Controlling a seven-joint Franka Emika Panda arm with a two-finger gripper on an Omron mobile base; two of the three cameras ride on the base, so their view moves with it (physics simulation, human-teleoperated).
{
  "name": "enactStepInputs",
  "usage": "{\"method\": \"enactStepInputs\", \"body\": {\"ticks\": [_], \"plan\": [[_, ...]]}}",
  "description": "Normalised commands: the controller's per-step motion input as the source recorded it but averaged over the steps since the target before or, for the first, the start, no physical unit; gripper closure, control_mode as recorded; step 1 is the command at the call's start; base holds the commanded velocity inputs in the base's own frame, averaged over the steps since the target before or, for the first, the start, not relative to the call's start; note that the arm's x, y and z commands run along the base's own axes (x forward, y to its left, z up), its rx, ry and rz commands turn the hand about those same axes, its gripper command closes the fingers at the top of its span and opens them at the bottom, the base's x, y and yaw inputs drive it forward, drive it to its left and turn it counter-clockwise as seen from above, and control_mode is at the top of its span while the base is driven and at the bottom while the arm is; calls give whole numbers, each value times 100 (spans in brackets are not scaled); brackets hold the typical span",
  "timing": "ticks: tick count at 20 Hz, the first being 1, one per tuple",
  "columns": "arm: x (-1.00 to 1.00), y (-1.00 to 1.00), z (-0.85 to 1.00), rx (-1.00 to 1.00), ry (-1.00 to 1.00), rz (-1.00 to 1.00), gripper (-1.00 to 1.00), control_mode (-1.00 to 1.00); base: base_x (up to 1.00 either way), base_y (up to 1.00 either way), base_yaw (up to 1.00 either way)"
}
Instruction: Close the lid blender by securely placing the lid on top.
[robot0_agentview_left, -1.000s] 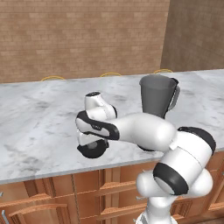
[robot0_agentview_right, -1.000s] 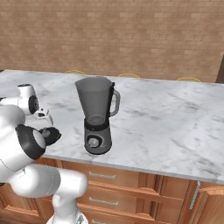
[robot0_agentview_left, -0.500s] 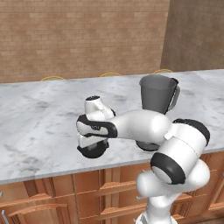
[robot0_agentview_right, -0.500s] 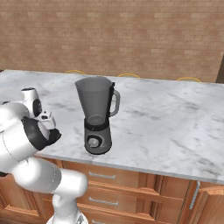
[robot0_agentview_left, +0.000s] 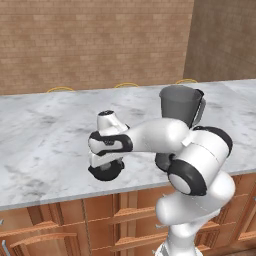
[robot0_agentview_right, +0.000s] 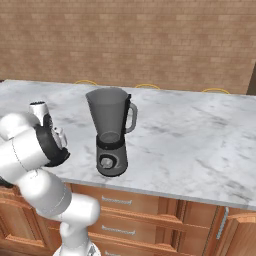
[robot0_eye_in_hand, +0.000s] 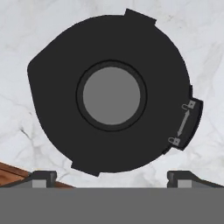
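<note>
**Black lid dead ahead of the claw**

Lid (robot0_eye_in_hand: 109, 94) lies flat on the marble counter (robot0_agentview_left: 45, 145) near the front edge, straight ahead of the claw (robot0_eye_in_hand: 112, 177). Fingers spread wide, nothing pinched. Blender (robot0_agentview_right: 111, 131) stands apart, jar uncovered.

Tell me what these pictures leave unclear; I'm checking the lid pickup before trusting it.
- Lid: in both base views the arm's wrist partly covers it.
- Pincer: hand view cuts off all but the fingertips; their height above the lid is unreadable.
- Blender: in the left base view the arm hides its base.
</note>
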Motion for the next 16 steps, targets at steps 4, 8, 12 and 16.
{"method": "enactStepInputs", "body": {"ticks": [4,8,12,16], "plan": [[24,1,-20,0,0,0,-100,-100,0,0,0],[19,1,-22,0,0,0,-100,-100,0,0,0],[7,4,-16,0,0,0,-100,-100,0,0,0],[2,3,-7,0,0,0,-100,-100,0,0,0]]}}
